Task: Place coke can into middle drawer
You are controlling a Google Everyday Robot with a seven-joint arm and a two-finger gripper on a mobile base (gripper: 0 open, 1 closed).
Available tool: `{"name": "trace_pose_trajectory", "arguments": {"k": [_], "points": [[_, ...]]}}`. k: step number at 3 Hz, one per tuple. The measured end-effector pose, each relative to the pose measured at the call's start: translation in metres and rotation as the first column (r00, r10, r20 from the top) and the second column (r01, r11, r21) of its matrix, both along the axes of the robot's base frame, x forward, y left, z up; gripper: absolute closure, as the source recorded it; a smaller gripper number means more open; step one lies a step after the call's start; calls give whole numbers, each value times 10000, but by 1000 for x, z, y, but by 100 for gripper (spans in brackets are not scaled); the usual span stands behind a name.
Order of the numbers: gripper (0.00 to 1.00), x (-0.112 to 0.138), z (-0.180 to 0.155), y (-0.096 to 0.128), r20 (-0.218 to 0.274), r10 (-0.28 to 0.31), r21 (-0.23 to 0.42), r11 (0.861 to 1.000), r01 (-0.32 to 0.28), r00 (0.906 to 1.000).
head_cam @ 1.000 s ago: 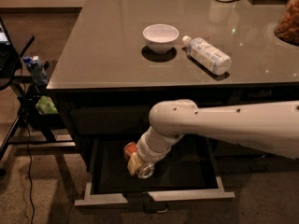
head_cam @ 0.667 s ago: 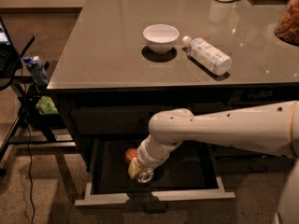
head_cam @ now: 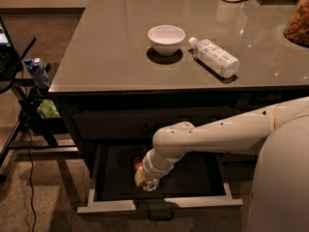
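Observation:
The middle drawer (head_cam: 193,202) is pulled open below the table, with a dark inside, a light grey front edge and a small handle (head_cam: 160,212). My white arm reaches in from the right and bends down into it. My gripper (head_cam: 145,177) is inside the drawer's left half, shut on the coke can (head_cam: 139,168). The can is red-orange, tilted, with a silver end (head_cam: 150,183) showing low. It sits at or just above the drawer floor; I cannot tell if it touches.
On the grey tabletop (head_cam: 111,47) stand a white bowl (head_cam: 166,38) and a clear plastic bottle (head_cam: 215,57) lying on its side. A dark closed drawer front (head_cam: 111,124) is above the open one. A stand with cables (head_cam: 29,105) is at the left.
The arm has sunk a little lower into the drawer, carrying the can slightly down. Bowl and bottle have not moved.

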State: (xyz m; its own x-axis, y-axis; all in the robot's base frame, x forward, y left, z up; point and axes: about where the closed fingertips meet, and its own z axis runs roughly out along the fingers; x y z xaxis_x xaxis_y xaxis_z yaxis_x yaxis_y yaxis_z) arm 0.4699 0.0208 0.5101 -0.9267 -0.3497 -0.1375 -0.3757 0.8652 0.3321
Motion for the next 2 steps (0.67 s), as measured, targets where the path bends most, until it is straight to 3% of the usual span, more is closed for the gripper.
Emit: {"name": "trace_pose_trajectory", "arguments": {"k": [1, 2], "points": [[100, 0, 0, 0, -2, -2, 1, 10000, 2, 10000], [100, -8, -34, 1, -595, -390, 201, 9990, 402, 9975]]}}
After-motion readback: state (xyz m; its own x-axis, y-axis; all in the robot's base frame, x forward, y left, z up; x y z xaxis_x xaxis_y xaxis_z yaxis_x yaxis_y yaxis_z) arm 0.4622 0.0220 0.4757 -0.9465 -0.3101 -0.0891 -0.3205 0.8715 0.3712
